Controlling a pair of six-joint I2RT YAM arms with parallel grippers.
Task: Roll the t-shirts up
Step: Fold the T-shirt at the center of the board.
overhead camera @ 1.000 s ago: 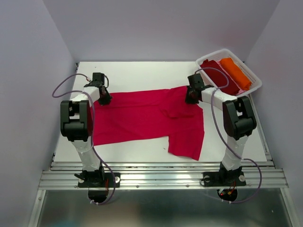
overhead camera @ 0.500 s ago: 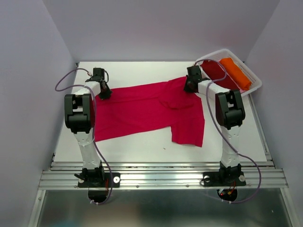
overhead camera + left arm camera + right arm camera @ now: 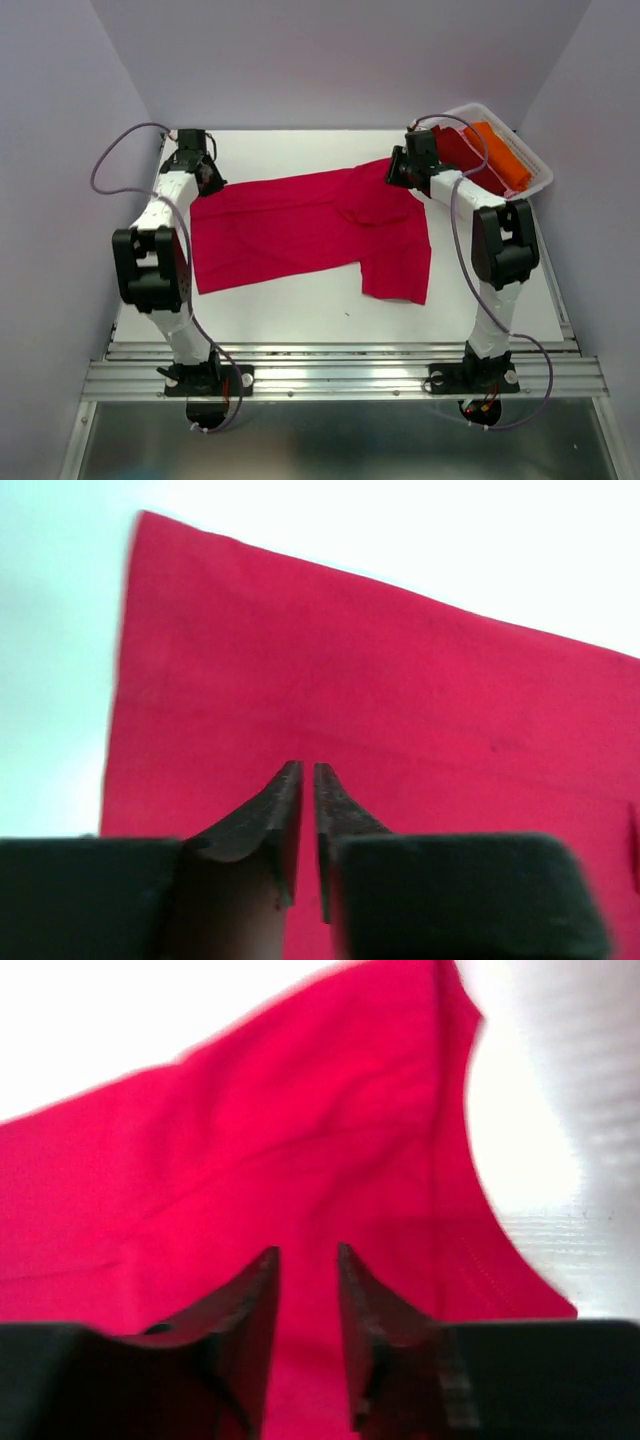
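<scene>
White table (image 3: 300, 315) — crimson tee (image 3: 465, 148) partly hidden

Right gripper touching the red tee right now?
Cannot tell. Right wrist view: right gripper, jaws parted, nothing pinched between them, red tee behind the tips, neither contact nor gap plain. Top view: the wrist hides the tips.

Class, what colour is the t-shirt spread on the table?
The t-shirt is bright crimson red; the top external view shows it best.

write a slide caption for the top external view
Left gripper and right gripper hover open at the far edge of a crimson t-shirt spread on the table, white basket far right.
</scene>
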